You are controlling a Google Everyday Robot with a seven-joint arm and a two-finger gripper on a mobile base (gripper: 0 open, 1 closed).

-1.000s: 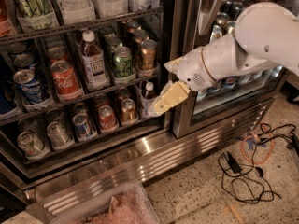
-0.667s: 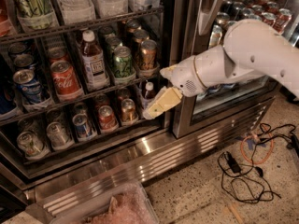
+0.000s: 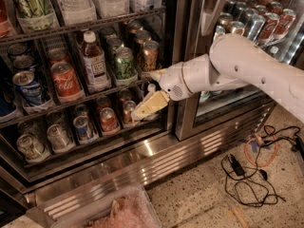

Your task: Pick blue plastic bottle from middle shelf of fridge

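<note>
The blue plastic bottle point(image 3: 93, 61), with a white cap, reddish-brown contents and a white label, stands upright on the middle shelf point(image 3: 71, 103) of the open fridge point(image 3: 142, 151). It is between a red cola can point(image 3: 65, 81) and green cans point(image 3: 124, 63). My gripper point(image 3: 145, 95) is at the right end of that shelf's front, to the right of the bottle and slightly lower, apart from it. Its tan fingers point(image 3: 147, 107) are spread and hold nothing. My white arm point(image 3: 237, 65) reaches in from the right.
Several cans fill the lower shelf point(image 3: 85, 127), with a small white-capped bottle point(image 3: 151, 86) just behind my gripper. The right glass door point(image 3: 256, 23) is shut over more cans. A clear bin point(image 3: 118, 210) and cables point(image 3: 247, 170) lie on the floor.
My gripper has moved left, out from the door frame and in front of the open shelves, closer to the bottle. The bottle and cans have not moved.
</note>
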